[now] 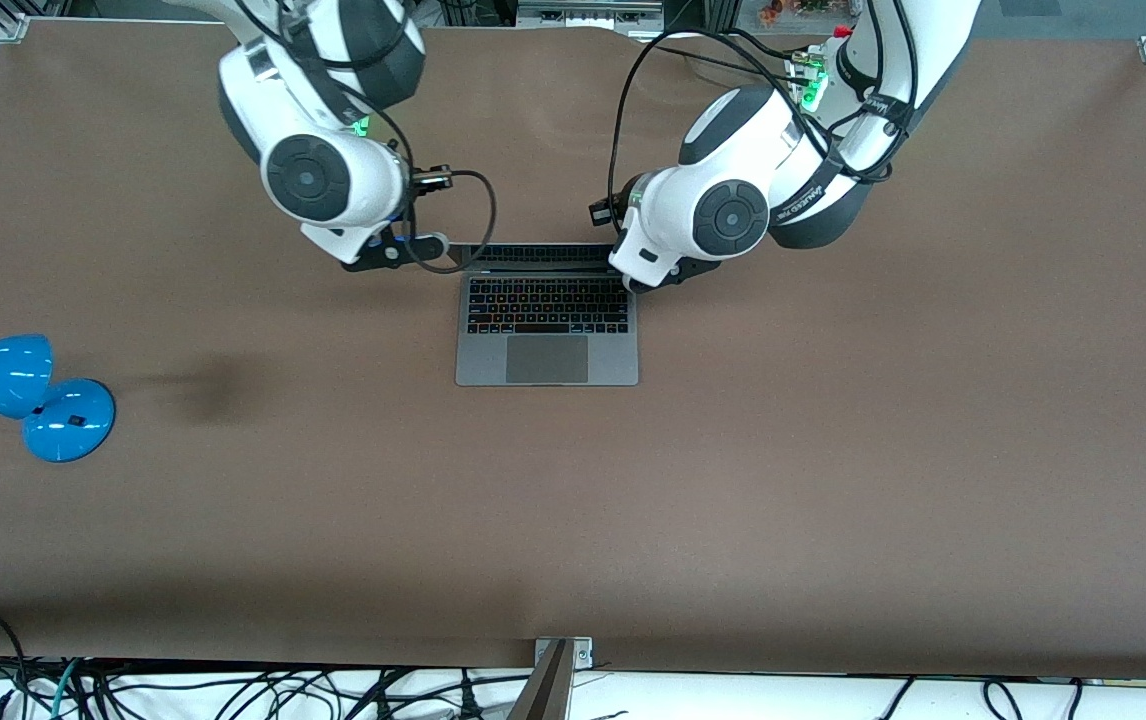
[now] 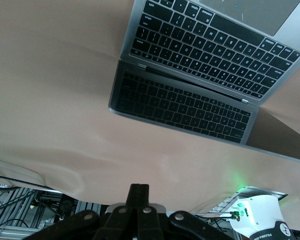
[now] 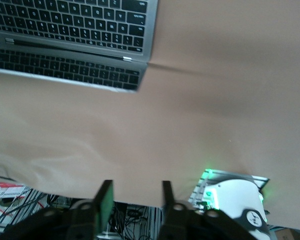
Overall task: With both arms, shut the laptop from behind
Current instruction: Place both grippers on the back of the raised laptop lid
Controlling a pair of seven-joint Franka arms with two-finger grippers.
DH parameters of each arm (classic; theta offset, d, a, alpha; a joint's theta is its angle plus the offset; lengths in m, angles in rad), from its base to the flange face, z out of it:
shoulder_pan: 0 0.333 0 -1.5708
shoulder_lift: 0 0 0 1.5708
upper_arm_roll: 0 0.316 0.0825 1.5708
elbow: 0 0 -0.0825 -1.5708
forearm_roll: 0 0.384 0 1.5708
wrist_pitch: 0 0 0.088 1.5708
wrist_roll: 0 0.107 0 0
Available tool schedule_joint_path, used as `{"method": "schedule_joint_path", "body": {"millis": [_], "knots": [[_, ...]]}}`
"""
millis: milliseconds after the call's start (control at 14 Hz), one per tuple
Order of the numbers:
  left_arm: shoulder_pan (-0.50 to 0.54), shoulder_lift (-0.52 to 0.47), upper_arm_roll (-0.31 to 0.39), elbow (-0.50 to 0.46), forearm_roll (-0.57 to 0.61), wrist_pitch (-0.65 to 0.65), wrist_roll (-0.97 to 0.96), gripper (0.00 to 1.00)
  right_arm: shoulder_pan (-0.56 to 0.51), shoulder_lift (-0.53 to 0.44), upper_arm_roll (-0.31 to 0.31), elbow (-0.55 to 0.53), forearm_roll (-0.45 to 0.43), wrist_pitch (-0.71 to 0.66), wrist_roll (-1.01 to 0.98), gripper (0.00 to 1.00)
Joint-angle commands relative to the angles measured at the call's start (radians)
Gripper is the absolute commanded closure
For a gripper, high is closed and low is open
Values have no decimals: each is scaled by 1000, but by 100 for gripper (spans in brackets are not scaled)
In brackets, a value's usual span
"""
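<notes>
The space-grey laptop [image 1: 547, 330] lies open mid-table, its black keyboard and trackpad toward the front camera and its lid [image 1: 533, 252] standing up at its base-side edge. My left gripper [image 1: 645, 283] is at the lid's corner toward the left arm's end, mostly hidden under its wrist. In the left wrist view its fingers [image 2: 139, 192] are shut and empty, and the laptop [image 2: 210, 45] shows with the keyboard mirrored in the screen. My right gripper [image 1: 388, 255] is beside the lid's other corner. In the right wrist view it [image 3: 135, 187] is open and empty, apart from the laptop [image 3: 75, 20].
A blue desk lamp [image 1: 23, 395] stands on the brown table [image 1: 833, 450] toward the right arm's end, nearer the front camera than the laptop. Cables loop from both wrists over the lid. Cables lie along the table's front edge.
</notes>
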Motion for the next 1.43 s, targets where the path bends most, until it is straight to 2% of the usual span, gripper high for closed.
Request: {"method": "schedule_joint_path", "body": {"millis": [0,500,857,1357], "knots": [[-9,25,2,34,-7,-2,-19,100,10,46,-3,1,47,27,7,100],[-35,83,2,33,67,48,-22,100,24,115,-3,24,90,107,-4,100],[-35,124,8,36,114,76,-10,100,19,179,-6,104,78,145,-7,100],[-33,230,16,146,184,91,-9,100,1,235,-13,124,79,265,-56,100]]}}
